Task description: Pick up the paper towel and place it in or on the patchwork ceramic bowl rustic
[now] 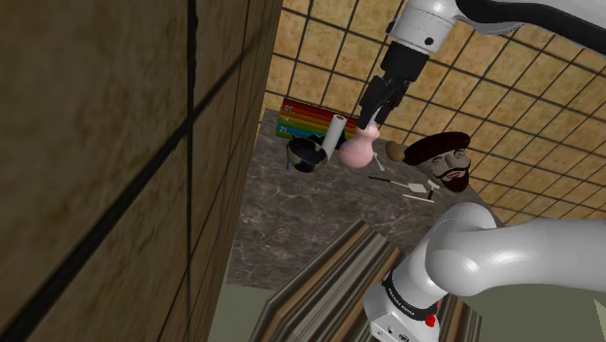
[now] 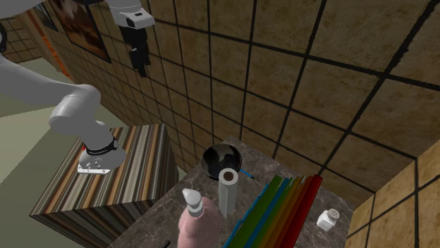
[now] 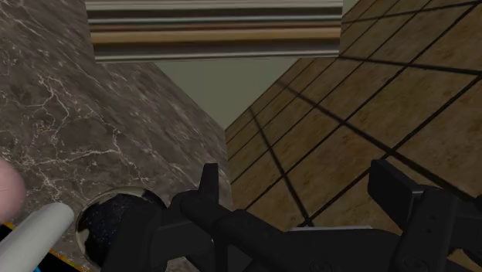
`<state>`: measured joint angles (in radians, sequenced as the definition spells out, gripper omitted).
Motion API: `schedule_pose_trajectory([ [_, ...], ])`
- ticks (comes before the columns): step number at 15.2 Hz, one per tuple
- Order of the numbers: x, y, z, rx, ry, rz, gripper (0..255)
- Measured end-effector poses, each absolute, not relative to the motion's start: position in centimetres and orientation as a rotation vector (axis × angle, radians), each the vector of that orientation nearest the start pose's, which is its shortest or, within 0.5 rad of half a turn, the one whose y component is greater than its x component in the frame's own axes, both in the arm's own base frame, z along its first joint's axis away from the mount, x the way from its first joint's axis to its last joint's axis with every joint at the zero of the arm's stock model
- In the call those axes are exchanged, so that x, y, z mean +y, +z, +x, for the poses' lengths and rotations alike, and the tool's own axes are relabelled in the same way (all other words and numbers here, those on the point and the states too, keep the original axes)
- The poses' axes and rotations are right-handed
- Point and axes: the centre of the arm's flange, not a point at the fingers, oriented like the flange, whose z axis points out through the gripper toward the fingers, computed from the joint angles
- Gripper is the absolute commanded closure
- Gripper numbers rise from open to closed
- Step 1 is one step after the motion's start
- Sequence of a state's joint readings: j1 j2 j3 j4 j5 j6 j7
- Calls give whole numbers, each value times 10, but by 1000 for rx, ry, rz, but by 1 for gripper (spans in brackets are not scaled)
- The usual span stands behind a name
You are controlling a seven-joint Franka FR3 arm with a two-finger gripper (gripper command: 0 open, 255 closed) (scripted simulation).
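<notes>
**Ana:** Where is the paper towel being seen?

**Ben:** The white paper towel roll point(image 2: 228, 191) is being seen standing up on the marbled bench point(image 1: 311, 219), just beside the dark bowl point(image 2: 220, 160). It is being flanked by the bowl on 1 side and the rainbow books point(image 2: 282, 211) on the other.

**Ana:** Is anything else being shown near it?

**Ben:** A pink bottle point(image 1: 357, 148) with a white top is being shown just beside the roll. A small white shaker point(image 2: 326, 219) is being shown past the books. In the shoulder view, a bearded head point(image 1: 442, 160) in a dark cap is being shown farther right on the bench.

**Ana:** How are the jaws being held?

**Ben:** The jaws are being held wide apart, and nothing is being gripped. In the wrist view, 2 black fingers point(image 3: 207, 185) are being seen with the tiled wall point(image 3: 371, 93) showing in the gap.

**Ana:** And where are they being held?

**Ben:** They are being held up in the air, close to the tiled wall and well apart from the roll. In the wrist view, the roll and the bowl are being seen off to the side of 1 finger, not between the 2. The striped stand point(image 2: 120, 176) is being shown next to the bench.
</notes>
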<state>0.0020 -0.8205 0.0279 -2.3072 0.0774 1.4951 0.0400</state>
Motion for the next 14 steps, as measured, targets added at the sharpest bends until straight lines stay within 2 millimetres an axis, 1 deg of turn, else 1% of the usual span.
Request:
schedule_pose_trajectory([
  [1, 21, 617, 289, 20, -10, -3085, 0],
  [2, 16, 615, 292, 13, -11, -3086, 0],
  [4, 0, 606, 300, -9, -14, -3090, 0],
  [11, -72, 569, 338, -111, -31, -3106, 0],
  [14, -100, 559, 358, -156, -39, -3112, 0],
])
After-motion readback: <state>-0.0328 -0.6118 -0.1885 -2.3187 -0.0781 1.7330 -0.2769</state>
